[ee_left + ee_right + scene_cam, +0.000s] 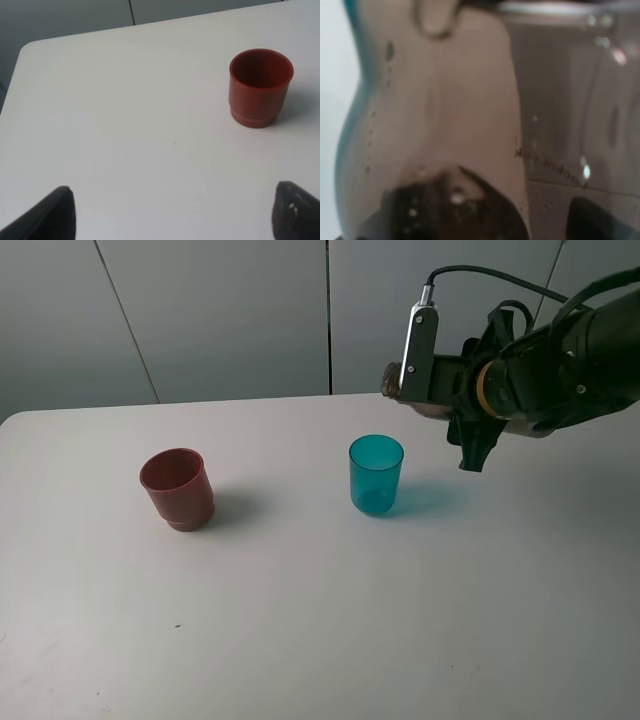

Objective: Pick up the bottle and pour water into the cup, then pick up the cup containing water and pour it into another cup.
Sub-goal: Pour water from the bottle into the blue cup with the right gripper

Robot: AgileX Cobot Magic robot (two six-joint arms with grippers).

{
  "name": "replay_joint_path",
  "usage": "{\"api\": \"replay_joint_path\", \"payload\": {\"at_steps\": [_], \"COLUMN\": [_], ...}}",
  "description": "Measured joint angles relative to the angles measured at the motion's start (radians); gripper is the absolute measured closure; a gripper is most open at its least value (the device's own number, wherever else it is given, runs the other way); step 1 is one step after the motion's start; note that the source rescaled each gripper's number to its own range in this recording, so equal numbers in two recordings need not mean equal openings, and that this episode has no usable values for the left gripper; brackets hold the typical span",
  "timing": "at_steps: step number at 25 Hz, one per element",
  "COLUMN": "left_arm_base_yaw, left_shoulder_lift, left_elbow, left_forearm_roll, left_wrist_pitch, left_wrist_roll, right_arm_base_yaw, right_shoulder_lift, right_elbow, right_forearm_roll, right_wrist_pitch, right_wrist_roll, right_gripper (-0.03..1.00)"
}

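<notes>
My right gripper (470, 415) is shut on the bottle (392, 382) and holds it tipped on its side above the table, neck end toward the left. The neck is up and to the right of the teal cup (376, 475), not over its mouth. Most of the bottle is hidden behind the wrist in the high view. In the right wrist view its smoky clear body (470, 115) fills the frame. The red-brown cup (177, 488) stands upright at the left and also shows in the left wrist view (260, 87). My left gripper (170, 215) is open and empty, well short of it.
The white table (320, 620) ends at a rounded back left corner (30, 50). A grey panelled wall (230, 310) stands behind it. The two cups stand roughly two cup-widths apart.
</notes>
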Motion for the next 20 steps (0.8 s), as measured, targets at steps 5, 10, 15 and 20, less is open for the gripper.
{"api": "replay_joint_path", "payload": {"at_steps": [5, 10, 15, 20], "left_arm_base_yaw": [0.0, 0.0, 0.0, 0.0], "left_shoulder_lift": [0.0, 0.0, 0.0, 0.0], "left_elbow": [0.0, 0.0, 0.0, 0.0], "left_forearm_roll": [0.0, 0.0, 0.0, 0.0], "left_wrist_pitch": [0.0, 0.0, 0.0, 0.0], "left_wrist_roll": [0.0, 0.0, 0.0, 0.0], "right_arm_base_yaw": [0.0, 0.0, 0.0, 0.0], "right_shoulder_lift": [0.0, 0.0, 0.025, 0.061], "right_elbow": [0.048, 0.063, 0.063, 0.063], "right_forearm_roll": [-0.069, -0.074, -0.078, -0.078], "right_wrist_pitch": [0.006, -0.009, -0.01, -0.013], "right_wrist_roll": [-0.004, -0.004, -0.004, -0.035], "right_gripper": [0.93, 0.93, 0.93, 0.93]}}
